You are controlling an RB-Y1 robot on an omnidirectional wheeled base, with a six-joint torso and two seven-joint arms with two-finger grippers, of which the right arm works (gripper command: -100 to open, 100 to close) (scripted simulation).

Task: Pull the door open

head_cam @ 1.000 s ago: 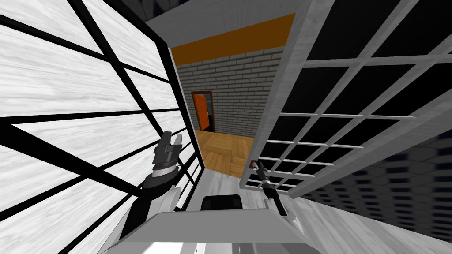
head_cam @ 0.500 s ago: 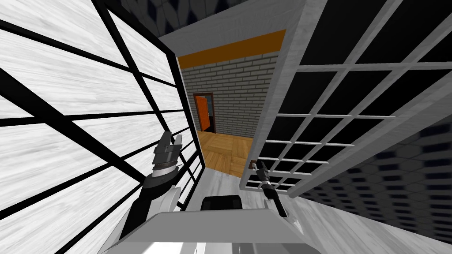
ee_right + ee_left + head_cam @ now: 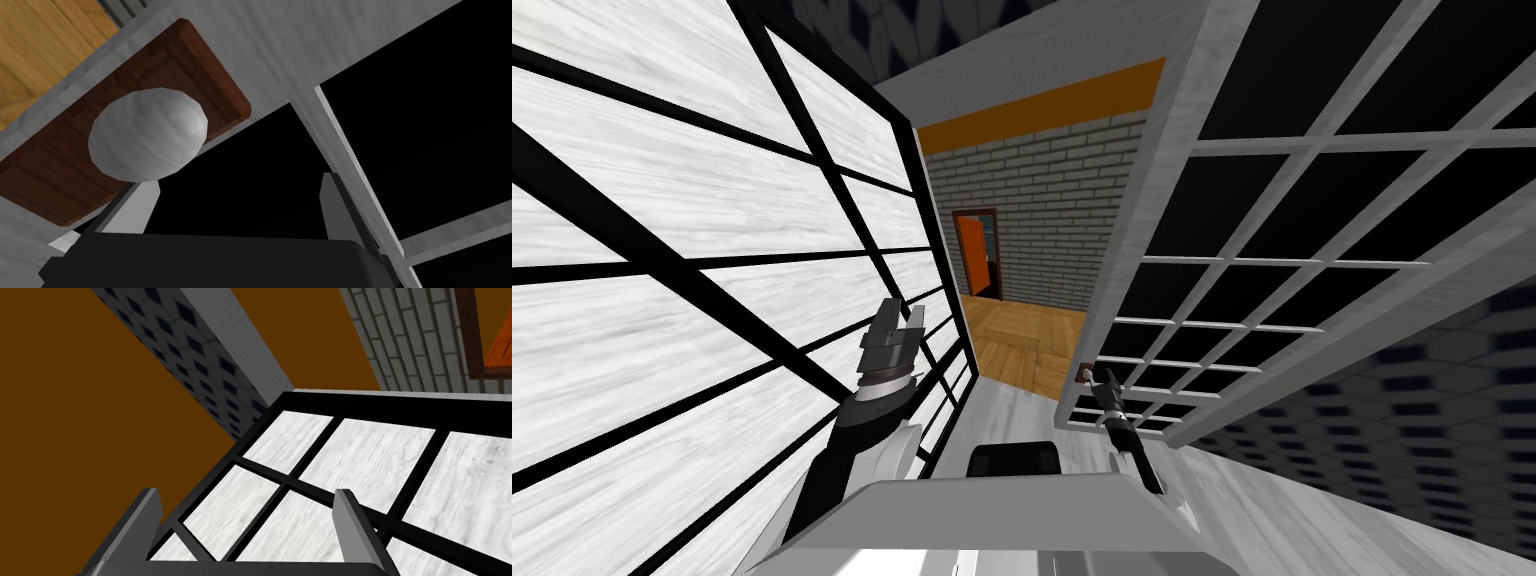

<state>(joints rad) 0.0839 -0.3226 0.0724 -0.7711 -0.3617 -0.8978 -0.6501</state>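
The door (image 3: 1134,240) stands ajar to my right, a light grey frame with a grid of black panes. Its round grey knob (image 3: 147,134) sits on a brown plate (image 3: 212,87) at the door's free edge (image 3: 1086,374). My right gripper (image 3: 239,187) is open just short of the knob, which lies beside one finger (image 3: 145,197) rather than between the two. In the head view this gripper (image 3: 1102,377) reaches up to the knob's height. My left gripper (image 3: 900,318) is raised beside the left wall, open and holding nothing (image 3: 248,498).
A white panelled wall with black bars (image 3: 712,300) runs close along my left. Between it and the door, a gap shows a wooden floor (image 3: 1022,345), a grey brick wall (image 3: 1052,210) and a far orange door (image 3: 972,255). A dark patterned wall (image 3: 1412,420) lies right.
My head view has swung a little, so the left wall's bars sit differently. Both grippers and the door keep their places.
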